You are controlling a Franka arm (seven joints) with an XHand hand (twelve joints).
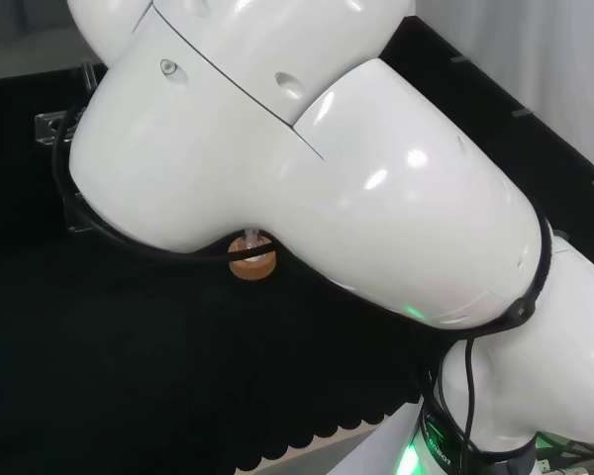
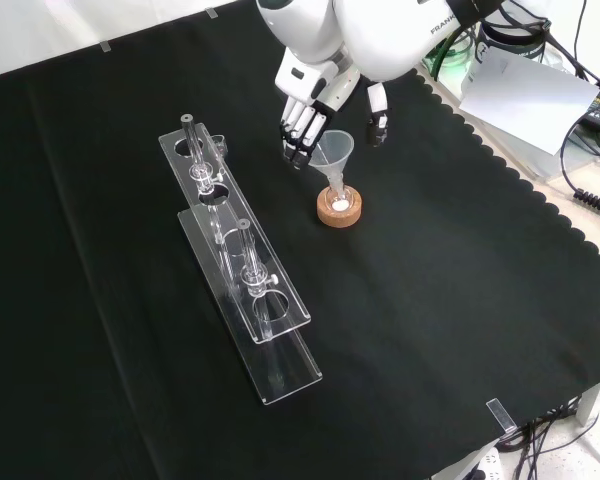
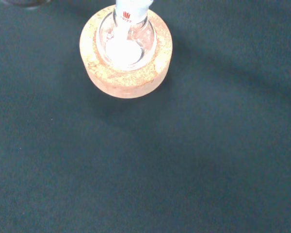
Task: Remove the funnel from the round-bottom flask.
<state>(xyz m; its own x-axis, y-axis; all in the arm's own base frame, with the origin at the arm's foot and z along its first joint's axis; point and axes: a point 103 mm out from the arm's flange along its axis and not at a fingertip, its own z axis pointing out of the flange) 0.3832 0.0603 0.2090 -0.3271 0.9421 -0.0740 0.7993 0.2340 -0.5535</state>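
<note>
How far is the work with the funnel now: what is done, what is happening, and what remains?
Done: the hand has reached the funnel, fingers on one side of its cone and thumb on the other in the front view. In hand: closing on it; the fingers look relaxed, with no clear grip yet. Left: the funnel sits in the flask on its cork ring, so gripping and lifting out remain.

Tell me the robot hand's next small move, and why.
Probably close the fingers and thumb on the funnel. In the front view the open robot hand flanks its cone, which sits in the flask on the cork ring.
</note>
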